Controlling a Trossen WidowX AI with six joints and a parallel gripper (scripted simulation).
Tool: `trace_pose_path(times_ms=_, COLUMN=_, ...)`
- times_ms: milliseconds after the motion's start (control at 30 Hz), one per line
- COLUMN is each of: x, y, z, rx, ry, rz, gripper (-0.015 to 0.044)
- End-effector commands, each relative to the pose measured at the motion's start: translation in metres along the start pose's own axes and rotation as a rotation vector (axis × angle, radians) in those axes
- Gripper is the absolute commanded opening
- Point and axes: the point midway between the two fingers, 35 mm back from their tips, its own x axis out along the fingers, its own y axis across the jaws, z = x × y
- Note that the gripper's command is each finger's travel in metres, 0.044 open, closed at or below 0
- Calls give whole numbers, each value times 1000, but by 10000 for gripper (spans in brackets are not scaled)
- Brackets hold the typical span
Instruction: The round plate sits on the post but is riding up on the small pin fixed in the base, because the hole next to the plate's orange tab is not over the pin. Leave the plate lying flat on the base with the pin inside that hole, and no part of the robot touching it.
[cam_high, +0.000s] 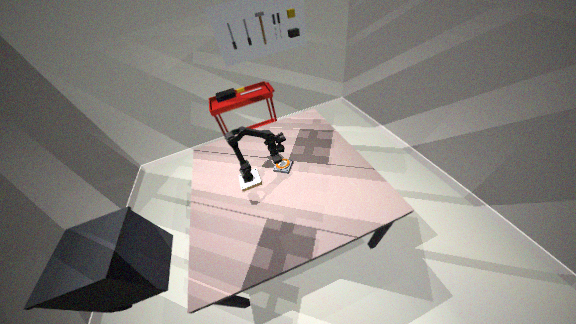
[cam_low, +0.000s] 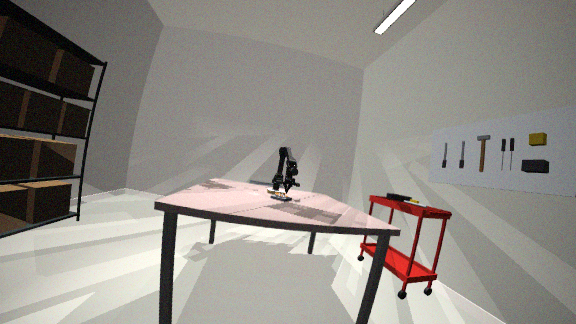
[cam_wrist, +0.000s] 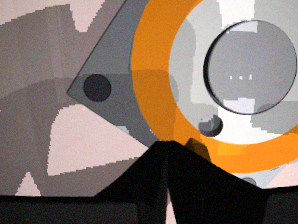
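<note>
Top view: black arm reaches from its white mount across the pink bench (cam_high: 320, 210), claw (cam_high: 278, 151) down right over the round plate (cam_high: 283, 164), which sits on its grey base (cam_high: 289, 169) near the bench's far side; red cart (cam_high: 242, 100) stands beyond the bench, tool board on the wall behind, dark block on the floor at near left; contact between claw and plate too small to judge here. Exterior view: arm bent over, claw (cam_low: 285, 190) low above the plate (cam_low: 278, 193) on the bench (cam_low: 240, 200); shelving with boxes at left, cart (cam_low: 410, 220) at right. Wrist view: claw (cam_wrist: 166, 152) pinched fully together with nothing between the fingers, tips meeting at the orange plate (cam_wrist: 156, 63) outer edge; grey post (cam_wrist: 252, 66) fills the plate's centre, one small hole on its pale inner ring; base (cam_wrist: 109, 76) corner with a dark hole shows at left
</note>
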Motion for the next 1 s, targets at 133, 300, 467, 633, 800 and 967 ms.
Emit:
trace_pose_path(times_ms=133, x=1, y=-10, z=-10, rx=1, ry=11, rz=-8, gripper=0)
trace_pose_path(times_ms=300, x=0, y=-16, z=-13, rx=1, ry=12, rz=-8, gripper=0)
trace_pose_path(times_ms=467, x=-1, y=-22, z=-15, rx=1, ry=12, rz=-9, gripper=0)
trace_pose_path(times_ms=633, x=-2, y=-28, z=-17, rx=1, ry=12, rz=-9, gripper=0)
trace_pose_path(times_ms=800, x=-2, y=-34, z=-18, rx=1, ry=12, rz=-10, gripper=0)
trace_pose_path(times_ms=967, x=-3, y=-41, z=-18, rx=1, ry=12, rz=-10, gripper=0)
